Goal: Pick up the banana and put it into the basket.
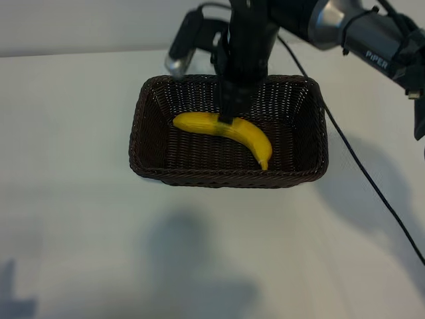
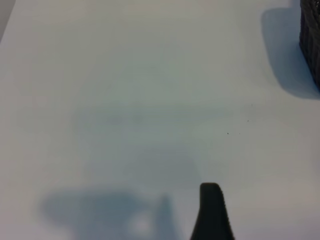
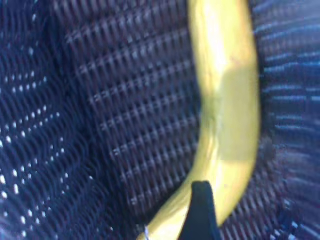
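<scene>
Outside, we're seeing the banana (image 1: 229,129) lying in the basket (image 1: 143,143) with our right gripper (image 1: 229,106) apart above it, job seemingly done, while left wrist is showing bare table (image 2: 125,100), left gripper (image 2: 212,210) idling apart; right wrist is showing banana on wicker.

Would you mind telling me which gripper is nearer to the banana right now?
Right. The right gripper hangs directly over the banana inside the basket; the left gripper is over bare table, off to the basket's side.

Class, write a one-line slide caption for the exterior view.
Banana lies inside the basket, right gripper open just above it.
</scene>
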